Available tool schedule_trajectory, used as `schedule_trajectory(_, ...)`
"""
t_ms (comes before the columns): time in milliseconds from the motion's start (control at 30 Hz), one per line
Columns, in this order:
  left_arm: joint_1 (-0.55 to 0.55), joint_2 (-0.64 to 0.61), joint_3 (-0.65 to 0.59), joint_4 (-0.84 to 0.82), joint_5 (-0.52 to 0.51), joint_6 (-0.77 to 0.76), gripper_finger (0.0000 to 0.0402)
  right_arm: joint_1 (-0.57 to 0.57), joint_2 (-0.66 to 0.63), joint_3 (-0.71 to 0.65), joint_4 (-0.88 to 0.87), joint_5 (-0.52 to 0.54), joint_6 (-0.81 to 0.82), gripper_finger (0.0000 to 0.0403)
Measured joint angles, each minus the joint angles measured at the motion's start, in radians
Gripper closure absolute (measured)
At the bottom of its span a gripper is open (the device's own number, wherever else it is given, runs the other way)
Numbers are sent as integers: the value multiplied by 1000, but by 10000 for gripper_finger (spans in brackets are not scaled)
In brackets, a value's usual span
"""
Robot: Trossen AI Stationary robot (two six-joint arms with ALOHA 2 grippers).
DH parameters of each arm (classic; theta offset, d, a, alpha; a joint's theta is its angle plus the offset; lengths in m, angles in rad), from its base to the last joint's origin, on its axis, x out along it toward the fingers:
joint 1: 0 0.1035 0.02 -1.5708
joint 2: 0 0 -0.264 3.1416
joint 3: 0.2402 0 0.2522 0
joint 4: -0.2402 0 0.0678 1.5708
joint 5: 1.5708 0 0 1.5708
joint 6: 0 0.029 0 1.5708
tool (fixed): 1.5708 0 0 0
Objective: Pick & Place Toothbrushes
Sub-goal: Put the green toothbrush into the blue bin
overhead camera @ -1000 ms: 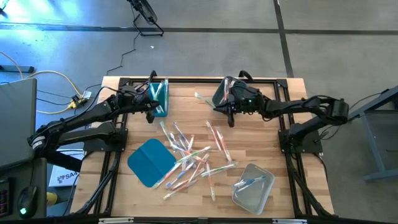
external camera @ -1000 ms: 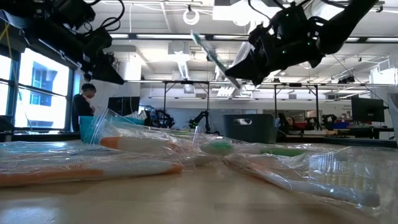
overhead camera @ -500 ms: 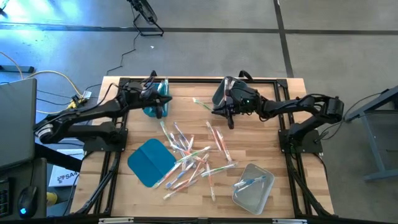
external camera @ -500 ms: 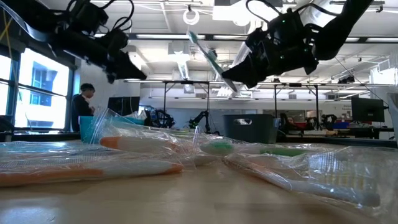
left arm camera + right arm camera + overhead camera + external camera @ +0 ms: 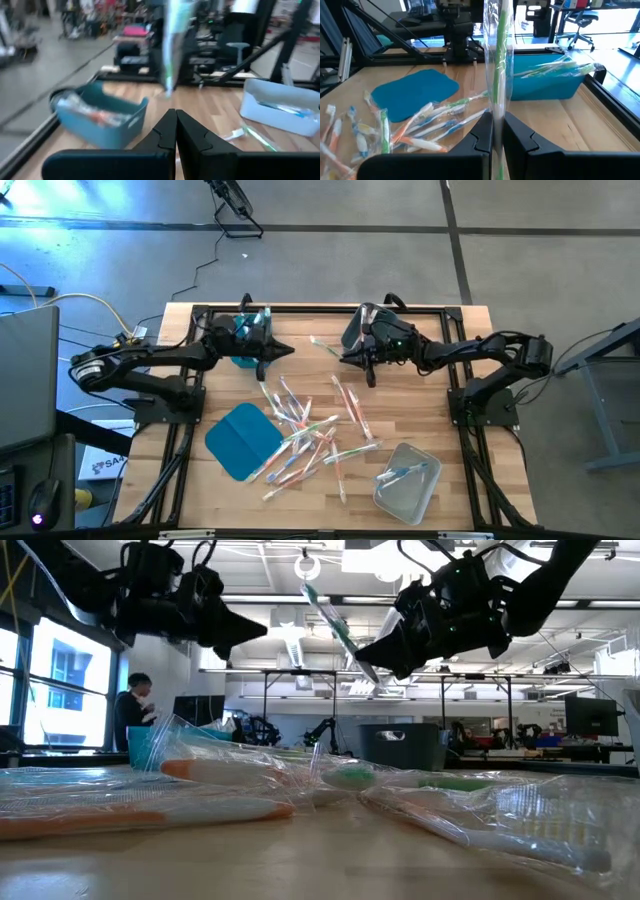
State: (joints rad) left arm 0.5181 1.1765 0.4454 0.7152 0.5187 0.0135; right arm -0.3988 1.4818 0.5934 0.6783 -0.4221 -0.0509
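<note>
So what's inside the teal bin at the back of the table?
The teal bin holds a few wrapped toothbrushes, ends poking over its rim. The wall hides its floor, so no count.

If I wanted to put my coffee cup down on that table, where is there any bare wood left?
Bare wood lies along the right side between the right gripper and the clear bin, and in the near left corner beside the teal lid. The middle is crowded with toothbrushes. The teal bin fills the far left, under the left gripper.
</note>
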Motion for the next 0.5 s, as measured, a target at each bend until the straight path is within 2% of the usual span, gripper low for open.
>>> schedule_trajectory(100, -51, 23, 0, 71, -33, 51, 401, 0, 0, 0, 0, 0, 1, 388)
schedule_trajectory(300, -114, 38, 0, 127, -234, 65, 401, 0, 0, 0, 0, 0, 2, 388)
schedule_trajectory(500, -142, 38, 0, 129, -286, 61, 397, 0, 0, 0, 0, 0, 2, 388)
